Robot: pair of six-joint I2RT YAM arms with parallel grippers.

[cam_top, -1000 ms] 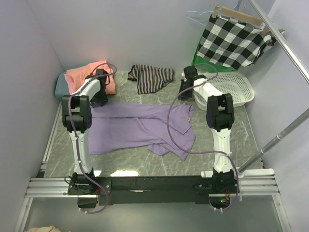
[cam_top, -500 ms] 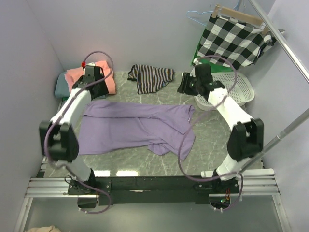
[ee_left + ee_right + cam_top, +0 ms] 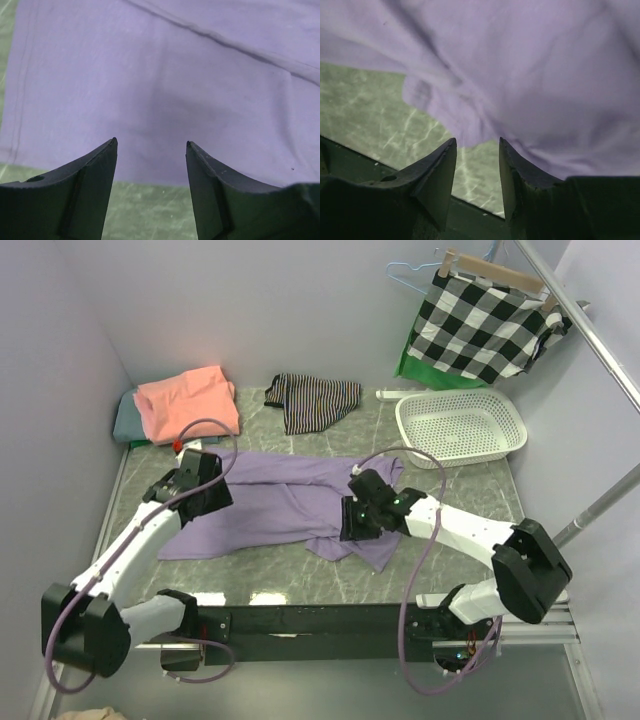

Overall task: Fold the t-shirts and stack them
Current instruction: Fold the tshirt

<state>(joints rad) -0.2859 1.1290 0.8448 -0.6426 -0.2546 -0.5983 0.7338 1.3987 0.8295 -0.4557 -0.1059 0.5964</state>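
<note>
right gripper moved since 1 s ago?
Yes. The right gripper left its spot beside the white basket and swung toward the near edge of the table. It is now open over the lavender t-shirt, at its near hem.

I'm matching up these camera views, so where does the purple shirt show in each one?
Top external: purple shirt spread mid-table.
Left wrist: shirt fills the upper frame.
Right wrist: shirt, rumpled, across the top.
Shared landmark: green marble table bordering its edge.

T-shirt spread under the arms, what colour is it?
The t-shirt is plain lavender-purple, clearest in the top external view.
</note>
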